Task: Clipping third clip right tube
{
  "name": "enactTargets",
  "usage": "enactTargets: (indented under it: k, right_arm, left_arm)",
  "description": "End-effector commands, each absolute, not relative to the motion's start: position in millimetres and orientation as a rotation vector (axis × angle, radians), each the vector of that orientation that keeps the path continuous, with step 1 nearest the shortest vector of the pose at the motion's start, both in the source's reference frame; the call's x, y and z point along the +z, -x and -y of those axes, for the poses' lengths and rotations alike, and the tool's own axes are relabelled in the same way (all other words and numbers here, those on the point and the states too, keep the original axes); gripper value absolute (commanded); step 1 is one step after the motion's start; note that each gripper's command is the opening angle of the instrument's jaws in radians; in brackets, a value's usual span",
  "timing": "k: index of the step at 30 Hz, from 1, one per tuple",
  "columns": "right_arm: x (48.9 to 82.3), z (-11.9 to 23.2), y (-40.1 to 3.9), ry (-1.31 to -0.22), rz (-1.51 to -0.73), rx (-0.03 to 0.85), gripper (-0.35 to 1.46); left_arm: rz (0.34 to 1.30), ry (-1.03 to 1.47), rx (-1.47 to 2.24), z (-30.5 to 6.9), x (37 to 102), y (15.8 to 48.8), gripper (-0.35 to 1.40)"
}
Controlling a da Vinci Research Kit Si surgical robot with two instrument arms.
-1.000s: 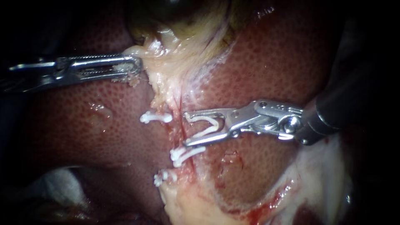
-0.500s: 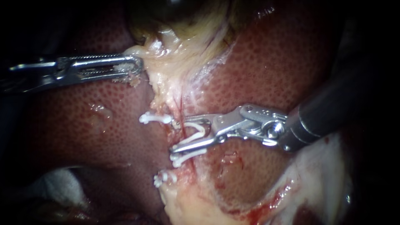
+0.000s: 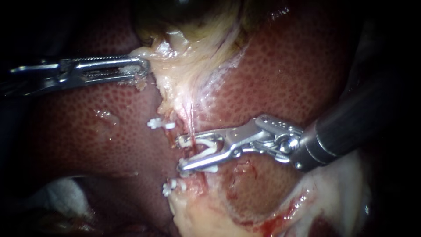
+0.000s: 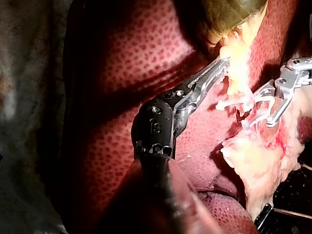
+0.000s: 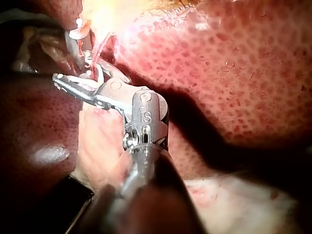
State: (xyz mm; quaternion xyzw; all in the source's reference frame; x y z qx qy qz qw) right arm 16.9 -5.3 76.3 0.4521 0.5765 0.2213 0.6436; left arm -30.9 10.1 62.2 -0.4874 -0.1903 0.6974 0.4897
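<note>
White against the red liver (image 3: 285, 66), the loaded clip (image 3: 213, 146) is held from both sides by the right instrument's (image 3: 180, 153) half-open jaws, which straddle the right tube (image 3: 191, 120). An upper clip (image 3: 160, 124) and a lower clip (image 3: 173, 186) lie nearby. The left instrument's (image 3: 147, 68) jaws are closed on pale tissue (image 3: 175, 74) below the gallbladder (image 3: 193, 13).

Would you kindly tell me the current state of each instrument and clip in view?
left instrument: end effector shut on pale tissue.
right instrument: end effector half-open on new clip, astride the tube.
new clip: open, not yet closed.
upper clip: closed.
lowest clip: closed.
</note>
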Motion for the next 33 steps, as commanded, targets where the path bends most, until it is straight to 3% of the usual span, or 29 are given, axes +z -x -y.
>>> enactTargets:
  k: [1, 11, 33]
  right_arm:
    - [76.2, 5.1, -16.9, -1.036, -1.319, 0.511, 0.46]
    - [75.5, 3.4, -16.5, -1.044, -1.344, 0.539, 0.43]
    - [77.1, 3.8, -16.4, -1.036, -1.333, 0.558, 0.33]
  left_arm:
    - [0.463, 1.184, 1.694, -10.1, 62.2, 30.9, -0.35]
    - [0.462, 1.184, 1.694, -10.1, 62.2, 31.0, -0.35]
    - [0.46, 1.184, 1.694, -10.0, 62.3, 31.1, -0.35]
